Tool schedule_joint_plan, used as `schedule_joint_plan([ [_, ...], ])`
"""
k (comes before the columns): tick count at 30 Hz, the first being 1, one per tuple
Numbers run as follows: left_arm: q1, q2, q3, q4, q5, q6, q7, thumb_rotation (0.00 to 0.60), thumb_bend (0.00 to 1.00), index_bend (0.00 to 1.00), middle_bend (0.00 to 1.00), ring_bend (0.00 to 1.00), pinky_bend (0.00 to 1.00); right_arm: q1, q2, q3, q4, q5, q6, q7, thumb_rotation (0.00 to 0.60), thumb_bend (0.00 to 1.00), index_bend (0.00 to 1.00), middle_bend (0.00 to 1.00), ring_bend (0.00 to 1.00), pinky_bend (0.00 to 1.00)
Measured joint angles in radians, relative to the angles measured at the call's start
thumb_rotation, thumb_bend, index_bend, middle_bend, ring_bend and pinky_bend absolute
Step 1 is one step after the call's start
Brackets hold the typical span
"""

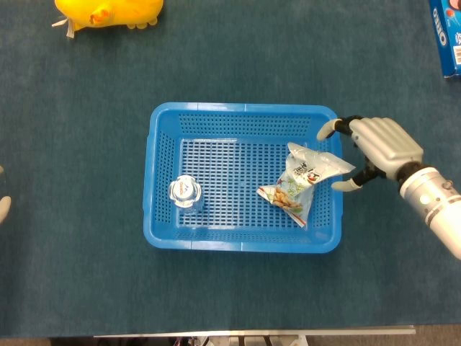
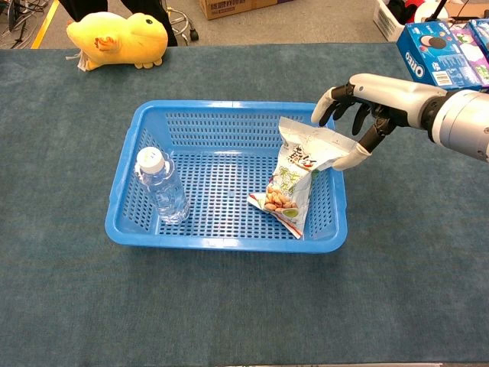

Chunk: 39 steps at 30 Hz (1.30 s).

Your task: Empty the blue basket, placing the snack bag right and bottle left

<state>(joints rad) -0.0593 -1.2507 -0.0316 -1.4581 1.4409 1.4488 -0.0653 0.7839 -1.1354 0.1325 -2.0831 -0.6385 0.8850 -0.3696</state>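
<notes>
The blue basket [image 1: 245,109] [image 2: 229,108] sits mid-table. A clear water bottle [image 1: 184,192] [image 2: 163,188] with a white cap stands upright in its left half. The snack bag [image 1: 303,181] [image 2: 299,178] leans against the right wall, its top sticking out over the rim. My right hand [image 1: 376,147] [image 2: 369,98] hovers at the basket's right rim with fingers spread. Its thumb is close to the bag's right corner and its fingers are above the bag's top; it holds nothing. Only a pale tip of my left hand [image 1: 3,207] shows at the left edge of the head view.
A yellow plush duck [image 1: 108,11] [image 2: 118,37] lies at the far left. A blue cookie box [image 1: 448,36] [image 2: 432,53] sits at the far right, behind my right arm. Dark blue cloth covers the table on both sides of the basket.
</notes>
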Motion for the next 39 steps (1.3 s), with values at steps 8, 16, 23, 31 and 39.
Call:
schedule_joint_plan([
  [8,0.008,0.002,0.002,0.001,-0.005,0.002,-0.007,0.6,0.26,0.38,0.5,0.27,0.43,0.038,-0.015,-0.006,0.03,0.011,-0.037,0.027,0.6,0.04,0.32,0.33,0.27,0.38],
  [16,0.014,0.0,0.004,0.009,-0.004,0.005,-0.02,0.6,0.26,0.38,0.5,0.27,0.43,0.08,-0.014,-0.018,0.023,0.027,-0.022,0.001,0.6,0.05,0.34,0.41,0.51,0.69],
  [23,0.019,-0.004,0.005,0.017,-0.004,0.008,-0.029,0.6,0.26,0.38,0.5,0.27,0.43,0.111,-0.017,-0.034,0.011,0.044,0.001,-0.035,0.6,0.08,0.41,0.46,0.58,0.78],
  [31,0.024,-0.004,0.005,0.018,-0.003,0.013,-0.033,0.6,0.26,0.38,0.5,0.27,0.43,0.157,-0.03,-0.058,0.021,0.077,0.014,-0.087,0.6,0.08,0.41,0.46,0.58,0.8],
  [39,0.03,-0.005,0.006,0.022,-0.004,0.015,-0.04,0.6,0.26,0.38,0.5,0.27,0.43,0.181,-0.052,-0.065,0.034,0.092,0.034,-0.103,0.6,0.33,0.55,0.56,0.66,0.85],
])
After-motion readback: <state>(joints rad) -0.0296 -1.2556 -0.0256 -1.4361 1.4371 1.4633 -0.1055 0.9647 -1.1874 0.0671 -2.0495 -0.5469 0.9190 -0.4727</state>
